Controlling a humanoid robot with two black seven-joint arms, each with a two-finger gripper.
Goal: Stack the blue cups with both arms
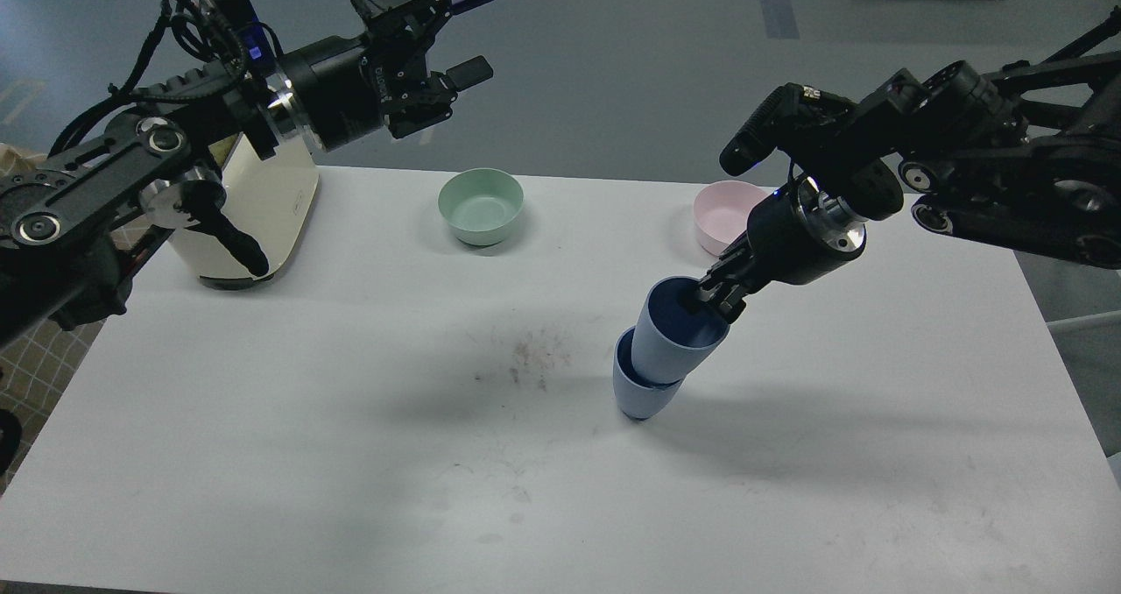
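A white table (263, 454) fills most of the view, its surface scuffed, with a patch of dark specks (530, 357) near the middle, and a grey floor lies beyond its far edge.

Nearest on the table stand the two blue cups. The lower cup (638, 394) sits on its narrow base right of centre. The upper cup (673, 342) is only partly inside it, tilted in its mouth and leaning toward the right, so its rim tilts up to that side.

The right gripper (716, 296) comes down from the upper right and is clamped on the raised rim of the upper cup, one finger inside the mouth and the other on the outer wall. The right arm (963, 165) stretches back to the right edge of the view.

Farther back, a pink bowl (722, 213) rests just behind the right wrist, partly hidden by it. A green bowl (481, 206) stands well apart to its left, near the far edge. At the far left corner sits a cream appliance (263, 217), half covered by the left arm (131, 165).

The left gripper (468, 29) hangs high above the far edge, fingers spread apart and holding nothing.
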